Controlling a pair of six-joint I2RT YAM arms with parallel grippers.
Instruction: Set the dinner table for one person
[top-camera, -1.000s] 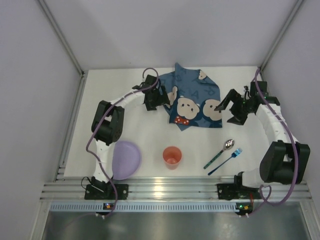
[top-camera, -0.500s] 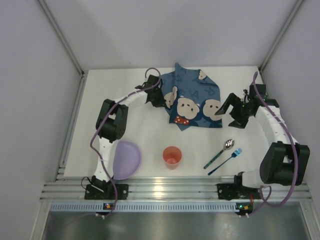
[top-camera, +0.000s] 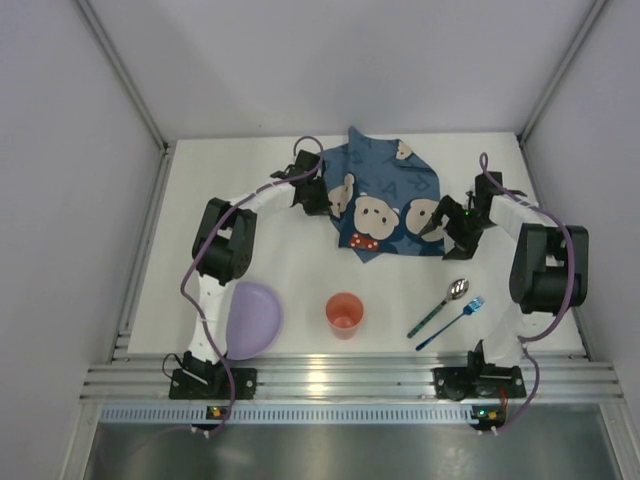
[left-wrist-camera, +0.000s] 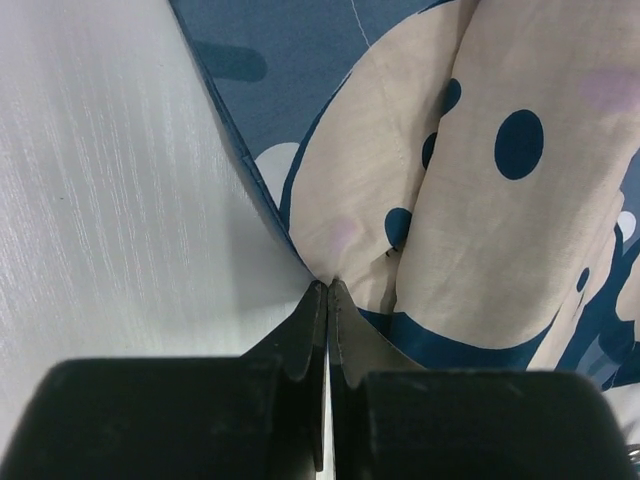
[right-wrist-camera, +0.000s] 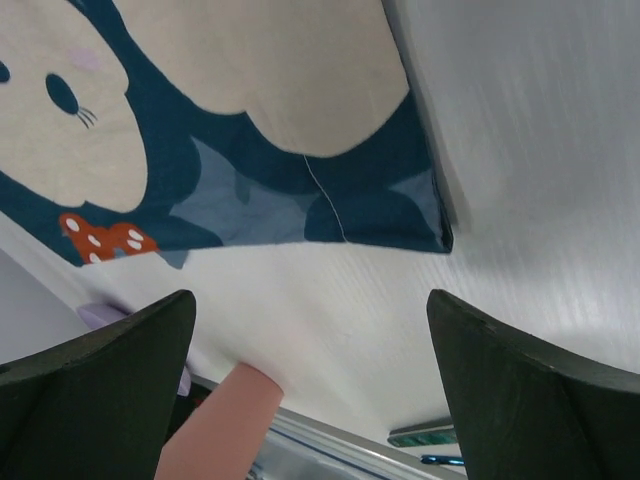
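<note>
The table (top-camera: 215, 180) is the white top under everything, with its rail (top-camera: 340, 378) along the 6 o'clock edge. At 7 o'clock on it lies a purple bowl (top-camera: 250, 318), not yet placed.

The left gripper (top-camera: 314, 198) sits at the mat's 9 o'clock edge. In the wrist view its fingers are pressed tip to tip, and the hem of the mat (top-camera: 390, 195) runs right up into them. It seems to have the cloth nipped, though the fabric between the pads cannot quite be seen. The mat lies toward 12 o'clock on the table, skewed and rumpled, with a fold standing up across the bears. An orange cup (top-camera: 344, 312) stands at 6 o'clock, well clear of it.

The right gripper (top-camera: 447, 228) hangs over the mat's 4 o'clock corner with its fingers (right-wrist-camera: 90, 400) spread wide and nothing in them. That corner lies flat on the table between them.

The step in hand looks like spreading the mat. To do it well:
- Bring the right fingers down astride the corner, low enough to catch the hem and not only the top layer.
- Close fully before any pull.
- Draw the two arms apart toward 9 and 3 o'clock, keeping the cloth just off the table so the fold drops out.
- Turn the mat square to the rail and set it toward 12 o'clock, minding the cup.

The spoon (top-camera: 440, 305) and fork (top-camera: 455, 320) lie side by side at 5 o'clock, near the right arm's path, so keep the pull shallow
</note>
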